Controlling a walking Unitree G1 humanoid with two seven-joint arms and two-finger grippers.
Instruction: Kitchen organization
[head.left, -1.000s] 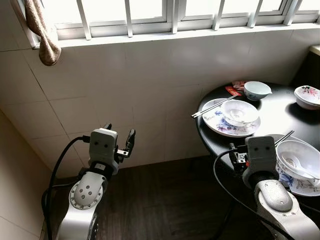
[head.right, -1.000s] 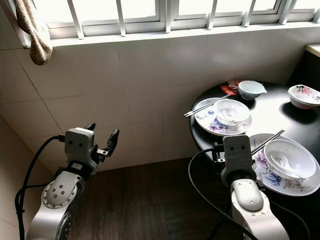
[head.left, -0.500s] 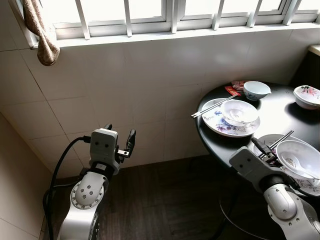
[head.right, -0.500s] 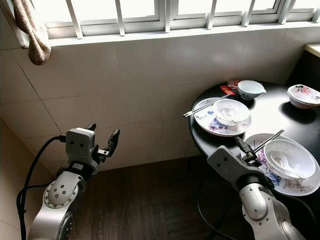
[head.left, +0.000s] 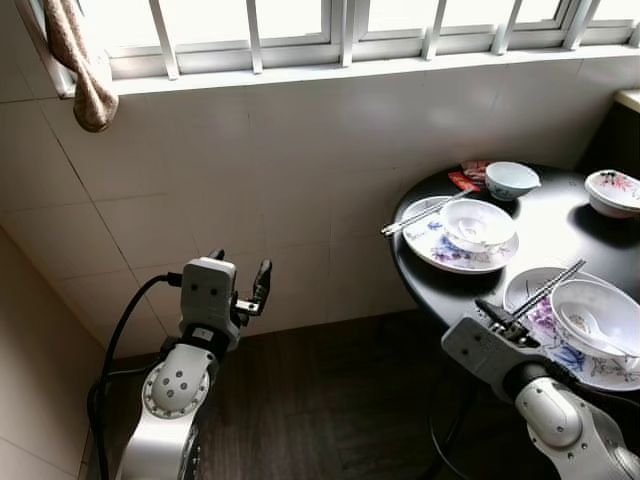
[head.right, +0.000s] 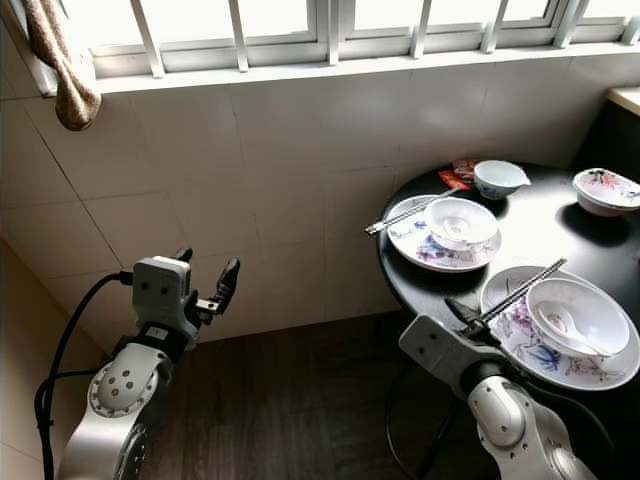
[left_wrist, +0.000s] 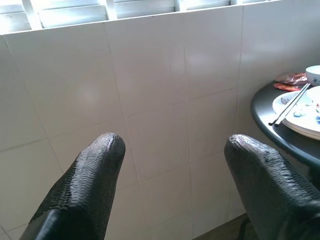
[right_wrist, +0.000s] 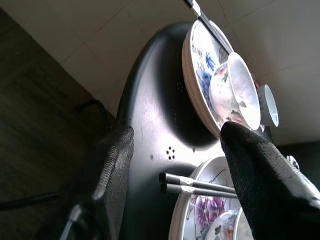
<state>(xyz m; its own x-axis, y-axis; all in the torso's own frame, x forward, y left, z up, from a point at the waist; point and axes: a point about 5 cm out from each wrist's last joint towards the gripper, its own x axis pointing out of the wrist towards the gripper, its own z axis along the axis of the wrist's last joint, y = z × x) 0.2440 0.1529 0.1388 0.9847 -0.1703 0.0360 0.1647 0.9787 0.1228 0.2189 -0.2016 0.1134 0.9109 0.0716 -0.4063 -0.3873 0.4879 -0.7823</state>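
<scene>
**Right gripper being lined up on near chopsticks**

The right gripper (right_wrist: 175, 170) is being held at the near edge of the round black table (head.left: 560, 235), fingers apart, nothing between them. In the right wrist view the near ends of the pair of dark chopsticks with pale tips (right_wrist: 200, 187) are sitting in the gap between the two black fingers (right_wrist: 260, 175), just ahead, not yet touched.

Key relation: the chopsticks are lying just beyond the right gripper, resting across the rim of the near floral plate (head.left: 535, 290). Their long axis is running away from the gripper, up and to the right in the head view, beside the white bowl with a spoon (head.left: 595, 315) that is sitting on that plate. So the approach is judged to be across the sticks, not end-on. A wrist roll or a sideways shift is probably being called for before closing, otherwise only the tips are likely to be pinched.

The left gripper (head.left: 262, 283) is being held open, well apart from the table, facing the white tiled wall (head.left: 250, 150). The right arm is clearly nearer.

Farther back: a second floral plate with a white bowl (head.left: 478, 225) and another pair of chopsticks (head.left: 425, 213), then a small white cup (head.left: 510, 180), a red packet (head.left: 465, 180) and a floral bowl (head.left: 615, 190).
</scene>
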